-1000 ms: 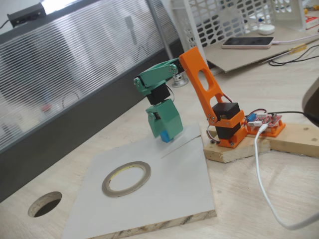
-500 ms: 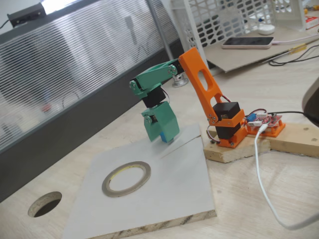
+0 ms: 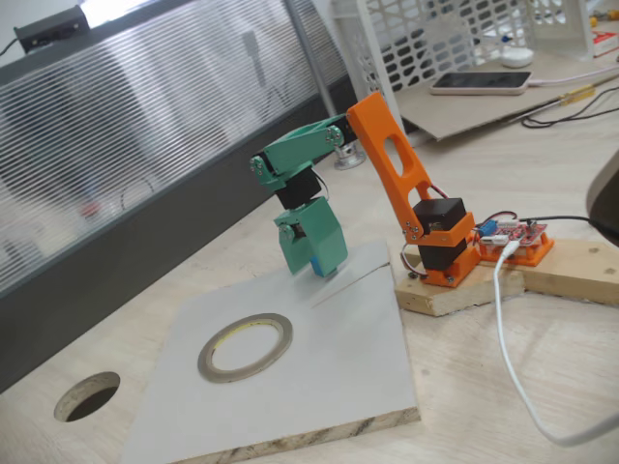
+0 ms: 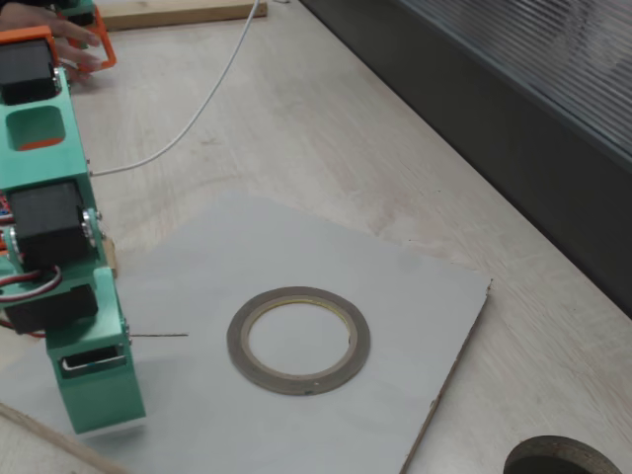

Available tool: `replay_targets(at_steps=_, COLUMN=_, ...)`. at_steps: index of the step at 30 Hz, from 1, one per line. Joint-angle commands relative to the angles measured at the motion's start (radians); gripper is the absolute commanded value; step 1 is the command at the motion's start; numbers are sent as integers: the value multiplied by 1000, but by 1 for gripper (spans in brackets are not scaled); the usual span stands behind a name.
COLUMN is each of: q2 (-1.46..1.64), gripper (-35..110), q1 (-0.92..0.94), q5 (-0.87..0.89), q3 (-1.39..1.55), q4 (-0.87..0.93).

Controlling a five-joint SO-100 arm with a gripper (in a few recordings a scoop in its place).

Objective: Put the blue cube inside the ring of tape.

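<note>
Counting one blue cube (image 3: 318, 264), one ring of tape (image 3: 246, 346) and one grey board (image 3: 329, 367) under them. My green gripper (image 3: 320, 261) hangs tilted above the board's far end, jaws open at the cube, which peeks out at the tip. My orange upper arm (image 3: 387, 155) leans back from its base; the green forearm folds down. Tape lies flat mid-board, well apart from the cube, hole empty.
</note>
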Motion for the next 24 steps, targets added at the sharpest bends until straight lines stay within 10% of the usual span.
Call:
replay_targets(at_steps=1, q2=28, gripper=58, q1=0, q5=8, q3=6, q4=3)
replay_targets(at_steps=12, q2=28, gripper=57, q1=0, q5=12, q3=6, q4=9)
replay_targets(at_steps=24, q2=28, gripper=25, q1=0, q5=14, q3=-6, q4=-2)
